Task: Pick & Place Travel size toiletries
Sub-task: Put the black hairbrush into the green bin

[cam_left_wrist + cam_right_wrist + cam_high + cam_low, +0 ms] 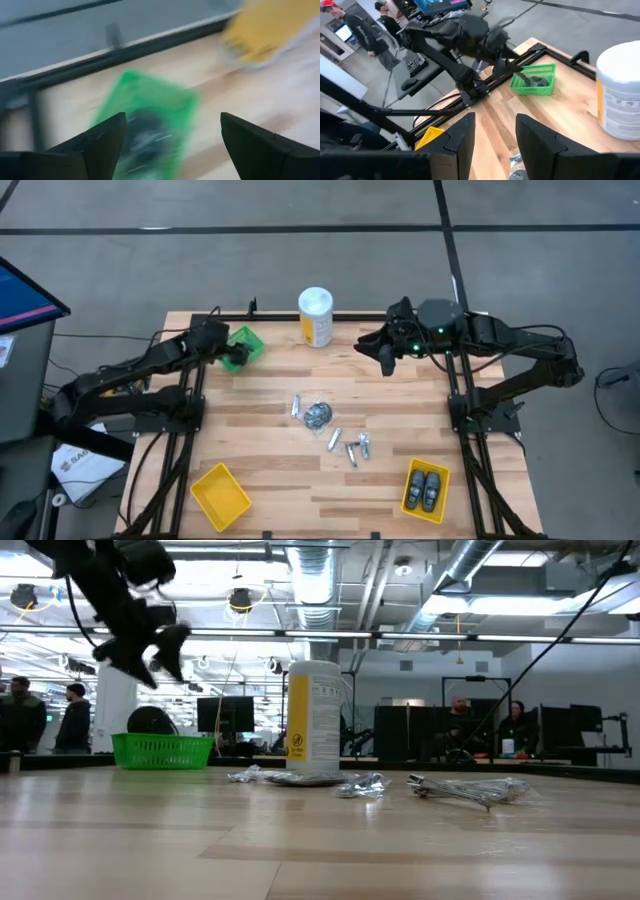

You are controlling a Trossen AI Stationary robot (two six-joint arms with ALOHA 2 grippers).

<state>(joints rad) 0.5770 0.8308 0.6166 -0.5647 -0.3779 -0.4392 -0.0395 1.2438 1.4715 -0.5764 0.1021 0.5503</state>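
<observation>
Pods [425, 489] lengthwise in yellow bin [411, 501]; left pincer [234, 358] wide over green bin [249, 340].

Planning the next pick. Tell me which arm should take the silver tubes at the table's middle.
Probably right. The right end effector hangs empty, nearer the silver tubes. The left end effector is open over the green bin at the far edge.

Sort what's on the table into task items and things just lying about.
Task items: silver tubes, dark grey disc, two oval pods in the yellow bin, green bin under the open left gripper.

Lying about: white-and-yellow canister, empty yellow bin.
</observation>
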